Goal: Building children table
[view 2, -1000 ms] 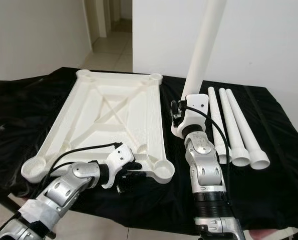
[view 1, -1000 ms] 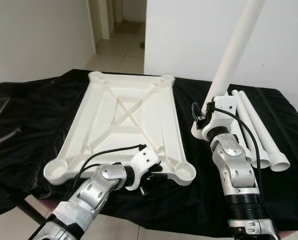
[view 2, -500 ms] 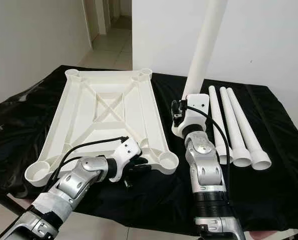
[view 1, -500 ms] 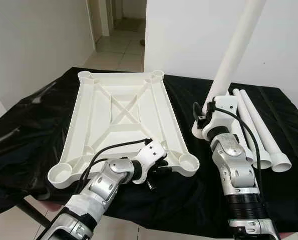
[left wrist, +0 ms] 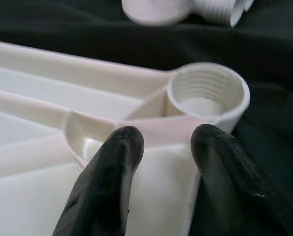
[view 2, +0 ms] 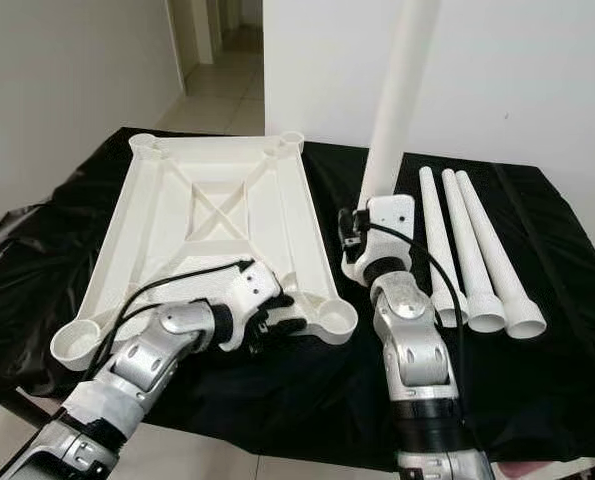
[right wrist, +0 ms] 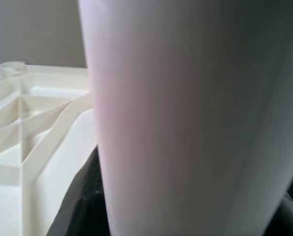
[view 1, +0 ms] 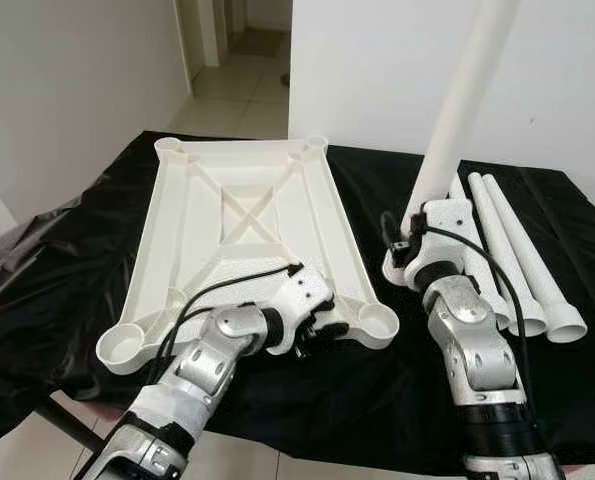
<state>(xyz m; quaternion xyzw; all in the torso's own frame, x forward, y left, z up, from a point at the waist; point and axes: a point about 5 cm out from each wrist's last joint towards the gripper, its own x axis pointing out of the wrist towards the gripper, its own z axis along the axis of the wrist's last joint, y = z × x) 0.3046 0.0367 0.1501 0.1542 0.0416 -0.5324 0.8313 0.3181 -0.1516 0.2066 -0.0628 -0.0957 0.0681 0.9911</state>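
Note:
The white plastic tabletop (view 1: 247, 230) lies upside down on the black cloth, ribs and corner sockets facing up. My left gripper (view 1: 315, 322) is at its near edge, beside the near right threaded socket (left wrist: 208, 96). Its two black fingers (left wrist: 112, 172) are open at the rim there. My right gripper (view 1: 407, 245) is shut on a white table leg (view 1: 457, 110). The leg stands nearly upright, leaning to the right, with its lower end just right of the tabletop. In the right wrist view the leg (right wrist: 185, 123) hides the fingers.
Three more white legs (view 2: 472, 240) lie side by side on the cloth (view 1: 77, 270) at the right, wide ends toward me. The table's front edge runs just below my arms. A white wall and an open doorway (view 1: 247, 40) stand behind.
The tabletop has turned on the cloth, its far end swinging left, with my left gripper on its near rim. The right arm and its upright leg have barely moved.

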